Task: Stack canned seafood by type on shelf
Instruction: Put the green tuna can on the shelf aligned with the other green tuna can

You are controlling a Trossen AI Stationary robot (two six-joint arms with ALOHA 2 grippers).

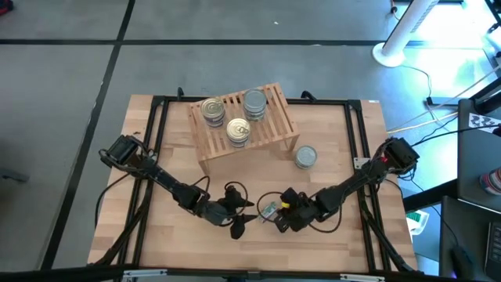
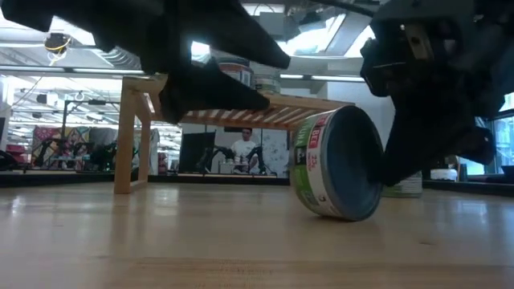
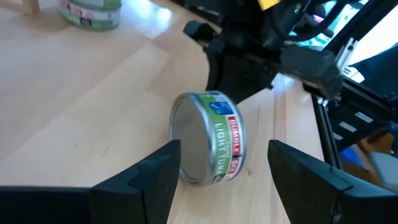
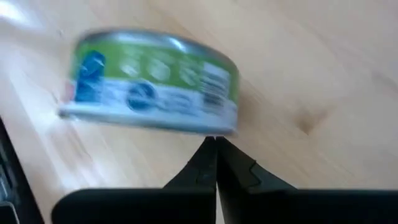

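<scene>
You are viewing a wooden table [image 1: 337, 141] bearing a slatted shelf [image 1: 275, 124] far-centre, an upright tin [image 1: 305, 157] right of it, and a tilted green-labelled tin [image 1: 269, 210] near-centre.

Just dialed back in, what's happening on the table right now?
A green-label tin is tipped up on its edge near the table's front, between the two arms. The left end effector is open, its fingers still short of the tin, to its left. The right end effector is shut, its tip against the tin. Three stacks of tins already sit on the shelf, and one more tin waits on the table beside it.
</scene>
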